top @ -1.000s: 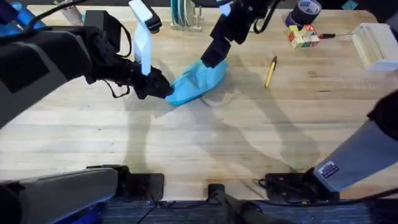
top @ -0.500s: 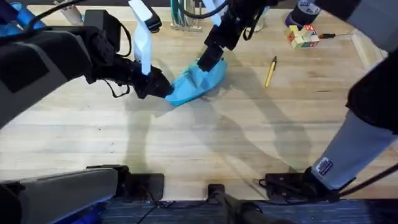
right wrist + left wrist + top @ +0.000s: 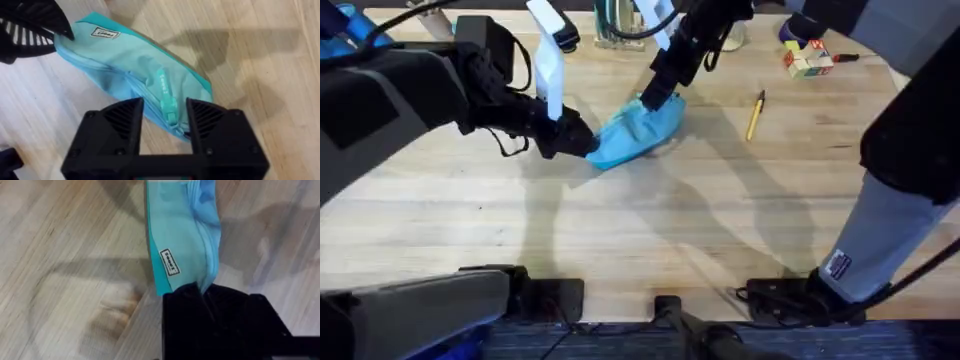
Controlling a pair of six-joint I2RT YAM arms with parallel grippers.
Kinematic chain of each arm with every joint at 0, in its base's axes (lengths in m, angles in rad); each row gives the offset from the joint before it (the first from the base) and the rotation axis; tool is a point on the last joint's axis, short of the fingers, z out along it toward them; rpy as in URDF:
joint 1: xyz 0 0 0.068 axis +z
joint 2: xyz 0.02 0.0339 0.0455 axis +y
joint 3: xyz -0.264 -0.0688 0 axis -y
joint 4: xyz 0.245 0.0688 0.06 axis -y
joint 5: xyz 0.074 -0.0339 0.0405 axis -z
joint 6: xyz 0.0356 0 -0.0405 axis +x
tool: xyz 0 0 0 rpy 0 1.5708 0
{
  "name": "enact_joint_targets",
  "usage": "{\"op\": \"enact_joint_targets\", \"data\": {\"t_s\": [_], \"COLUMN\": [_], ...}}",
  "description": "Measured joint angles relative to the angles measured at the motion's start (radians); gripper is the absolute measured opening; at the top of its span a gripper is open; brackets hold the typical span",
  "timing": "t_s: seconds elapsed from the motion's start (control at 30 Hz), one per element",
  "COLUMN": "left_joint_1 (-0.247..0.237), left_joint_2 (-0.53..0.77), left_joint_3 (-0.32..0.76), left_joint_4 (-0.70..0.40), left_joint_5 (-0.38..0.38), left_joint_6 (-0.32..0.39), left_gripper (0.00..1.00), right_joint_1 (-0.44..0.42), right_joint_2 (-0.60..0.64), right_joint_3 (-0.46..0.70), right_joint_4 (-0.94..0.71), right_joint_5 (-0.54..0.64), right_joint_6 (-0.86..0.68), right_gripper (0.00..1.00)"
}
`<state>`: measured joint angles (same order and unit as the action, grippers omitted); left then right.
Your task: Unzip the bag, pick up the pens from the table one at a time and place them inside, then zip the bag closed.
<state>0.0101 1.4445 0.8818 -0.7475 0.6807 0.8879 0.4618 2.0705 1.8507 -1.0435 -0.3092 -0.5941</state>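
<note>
Pale wooden counter (image 3: 650, 230), seen from above, bare across the near part. At mid-depth, left gripper (image 3: 578, 140), black fingers clamped on the near-left end of the light blue pencil pouch (image 3: 638, 132); in the left wrist view, fabric of that end pinched between the fingers, small label facing up. Pouch held at a slant above the counter, far end toward the right gripper (image 3: 650, 100). Right gripper poised over that far end, fingers apart, straddling the teal zipper pull (image 3: 166, 96) without yet closing on it, as shown in the right wrist view.

Zipper apparently closed along its length; no opening visible, so contents of the pouch cannot be told, and nothing seen inside. Farther right, well apart from the pouch, yellow pen (image 3: 755, 114) with a black end resting on the counter, untouched.

Judged progress: very early. Pouch braced, pull lined up, unzipping not yet begun. Left to do: grasping the pull, opening the pouch, loading the pen, zipping closed.
</note>
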Motion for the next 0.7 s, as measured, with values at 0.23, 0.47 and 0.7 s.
{"op": "enact_joint_targets", "data": {"t_s": [0.23,0.47,0.7], "left_joint_1": [0.0,0.0,0.0], "left_joint_2": [0.0,0.0,0.0], "left_joint_3": [0.0,0.0,0.0], "left_joint_4": [0.0,0.0,0.001], "left_joint_5": [0.0,0.0,0.0], "left_joint_6": [0.0,0.0,0.0], "left_gripper": [0.042,0.042,0.042], "right_joint_1": [0.0,0.0,0.0], "right_joint_2": [0.0,0.0,0.0], "right_joint_3": [0.0,0.0,0.0], "right_joint_4": [-0.002,-0.003,0.001], "right_joint_5": [0.004,0.032,0.036], "right_joint_6": [0.0,-0.001,0.0], "right_gripper": [0.298,0.066,0.036]}}
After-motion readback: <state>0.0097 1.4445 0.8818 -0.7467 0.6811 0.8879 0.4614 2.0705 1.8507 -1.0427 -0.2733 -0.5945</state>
